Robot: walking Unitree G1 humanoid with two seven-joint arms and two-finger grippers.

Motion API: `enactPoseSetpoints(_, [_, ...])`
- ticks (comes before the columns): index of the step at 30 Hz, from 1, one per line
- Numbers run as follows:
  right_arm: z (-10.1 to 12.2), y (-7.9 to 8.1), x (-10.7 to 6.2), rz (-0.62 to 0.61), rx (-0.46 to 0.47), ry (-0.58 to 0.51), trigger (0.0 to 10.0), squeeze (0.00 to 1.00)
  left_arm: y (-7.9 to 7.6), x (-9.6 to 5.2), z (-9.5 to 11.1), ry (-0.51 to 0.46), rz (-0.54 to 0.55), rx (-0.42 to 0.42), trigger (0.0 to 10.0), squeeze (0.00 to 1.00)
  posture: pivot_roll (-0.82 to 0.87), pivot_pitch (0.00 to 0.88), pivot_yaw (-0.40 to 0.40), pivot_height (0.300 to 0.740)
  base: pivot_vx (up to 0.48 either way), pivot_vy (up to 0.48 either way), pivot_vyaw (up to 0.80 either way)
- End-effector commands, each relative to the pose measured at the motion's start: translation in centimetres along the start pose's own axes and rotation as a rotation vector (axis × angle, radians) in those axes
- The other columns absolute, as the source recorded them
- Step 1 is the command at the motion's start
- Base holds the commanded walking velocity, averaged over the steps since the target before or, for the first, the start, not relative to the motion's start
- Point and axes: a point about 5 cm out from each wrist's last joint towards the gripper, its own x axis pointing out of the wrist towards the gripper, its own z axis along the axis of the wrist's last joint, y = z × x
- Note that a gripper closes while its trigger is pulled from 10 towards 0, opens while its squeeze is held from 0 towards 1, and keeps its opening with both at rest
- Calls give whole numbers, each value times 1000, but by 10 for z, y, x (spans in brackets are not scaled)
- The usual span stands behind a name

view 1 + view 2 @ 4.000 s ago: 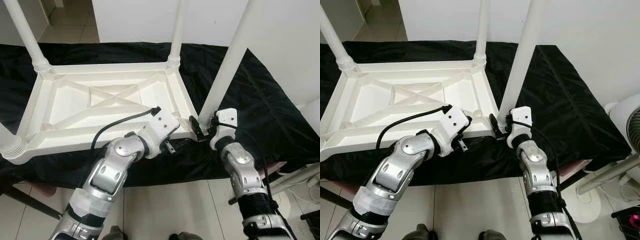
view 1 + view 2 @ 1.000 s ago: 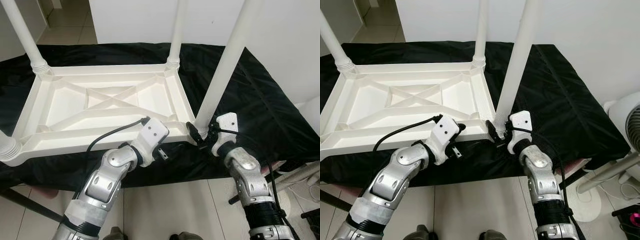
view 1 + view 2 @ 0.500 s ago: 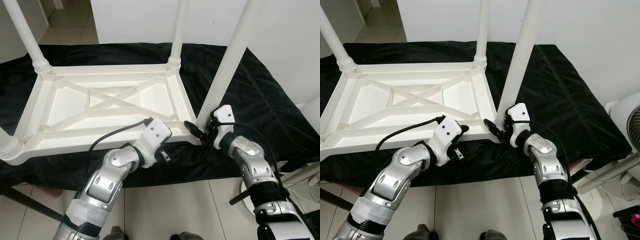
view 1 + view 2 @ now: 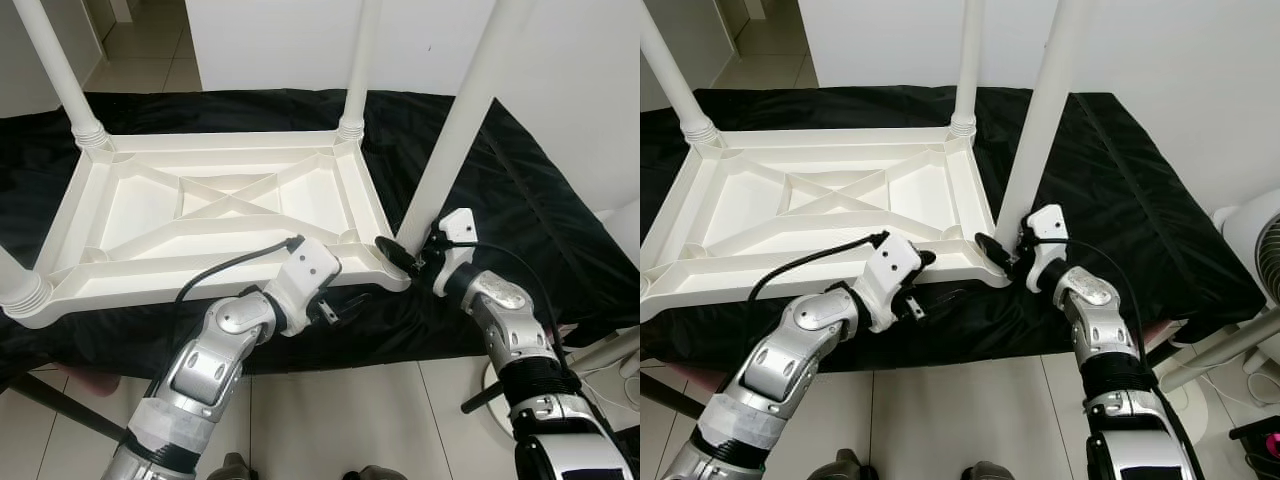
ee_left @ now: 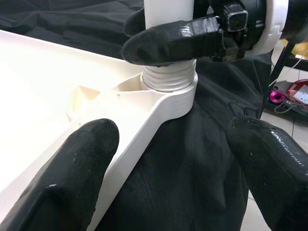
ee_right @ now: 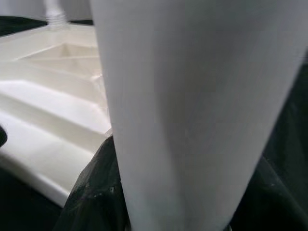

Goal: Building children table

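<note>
On a black cloth (image 4: 520,190) an upside-down white table (image 4: 215,215) is laid, its legs pointing up. At the near right corner, a leg (image 4: 455,130) is clasped low down by the right gripper (image 4: 1012,252), its black fingers (image 5: 173,41) closed around the leg just above the threaded socket (image 5: 169,82). Near the table's near rim, the left gripper (image 4: 338,308) is held open, apparently touching nothing, one finger (image 5: 77,173) over the rim.

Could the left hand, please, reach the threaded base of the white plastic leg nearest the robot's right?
Probably yes: the open left hand sits beside that leg's threaded base, though the right hand already grips the white plastic leg there.
</note>
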Motion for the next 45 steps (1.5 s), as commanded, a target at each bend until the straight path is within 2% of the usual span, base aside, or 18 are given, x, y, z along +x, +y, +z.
enactPoseSetpoints(1, [-14, 0, -4, -67, 36, 61, 10000, 0, 2, 1, 4, -4, 8, 12, 10000, 0, -67, 22, 1, 740, 0, 0, 0])
enactPoseSetpoints(4, [-15, 0, -4, -101, 28, 70, 10000, 0, 2, 1, 4, -4, 8, 11, 10000, 0, -70, 25, 0, 740, 0, 0, 0])
enactPoseSetpoints(6, [-17, 2, -3, -165, -3, 83, 10000, 0, 2, 1, 4, -4, 8, 10, 10000, 0, -70, 25, 0, 740, 0, 0, 0])
enactPoseSetpoints(9, [-19, 13, 0, -203, 18, 85, 10000, 0, 2, 1, 4, -2, 8, 10, 10000, 0, -70, 25, 0, 740, 0, 0, 0])
enactPoseSetpoints(11, [-21, 22, 1, -290, 55, 96, 10000, 0, 0, 1, 3, -1, 7, 8, 10000, 0, -66, 23, -12, 740, 0, 0, 0])
enactPoseSetpoints(15, [-23, 28, 2, -367, 68, 106, 10000, 0, 0, 1, 3, -1, 6, 7, 10000, 0, -64, 22, -12, 740, 0, 0, 0])
enactPoseSetpoints(16, [-23, 32, 2, -427, 73, 107, 10000, 0, -1, 0, 2, 0, 5, 6, 10000, 0, -66, 23, -14, 740, 0, 0, 0])
enactPoseSetpoints(19, [-25, 38, 3, -481, 86, 113, 10000, 0, -1, 0, 2, 2, 4, 5, 10000, 0, -65, 22, -15, 740, 0, 0, 0])
enactPoseSetpoints(21, [-25, 45, 1, -621, 78, 118, 10000, 0, -2, 0, 1, 4, 1, 5, 10000, 0, -62, 21, -19, 740, 0, 0, 0])
enactPoseSetpoints(23, [-25, 45, 1, -621, 78, 118, 10000, 0, -2, 0, 1, 4, 1, 5, 10000, 0, -62, 21, -19, 740, 0, 0, 0])
enactPoseSetpoints(25, [-25, 49, 0, -724, 87, 118, 10000, 0, -2, 0, 2, 3, 3, 4, 10000, 0, -56, 20, -20, 740, 0, 0, 0])
enactPoseSetpoints(31, [-17, 51, -1, -728, 133, 78, 10000, 0, -2, 0, 2, 4, -1, 6, 10000, 0, -60, 17, -20, 740, 0, 0, 0])
enactPoseSetpoints(32, [-15, 51, -1, -723, 138, 67, 10000, 1000, -2, 0, 2, 4, -1, 6, 10000, 0, -61, 14, -19, 740, 0, 0, 0])
enactPoseSetpoints(37, [-11, 51, -2, -710, 131, 35, 10000, 1000, -2, 0, 2, 2, -1, 6, 10000, 0, -63, 10, -18, 740, 0, 0, 0])
enactPoseSetpoints(41, [-9, 46, -3, -649, 140, -7, 10000, 1000, -2, 1, 2, 0, -5, 8, 10000, 0, -66, 6, -14, 740, 0, 0, 0])
enactPoseSetpoints(42, [-10, 42, -6, -587, 137, -6, 10000, 0, -3, 1, 3, 0, -7, 9, 10000, 0, -67, 7, -13, 740, 0, 0, 0])
enactPoseSetpoints(43, [-10, 42, -6, -587, 137, -6, 10000, 0, -3, 1, 3, 0, -7, 9, 10000, 0, -67, 7, -13, 740, 0, 0, 0])
enactPoseSetpoints(45, [-12, 37, -9, -510, 130, 0, 10000, 0, -3, 1, 3, 0, -12, 10, 10000, 0, -67, 7, -12, 740, 0, 0, 0])
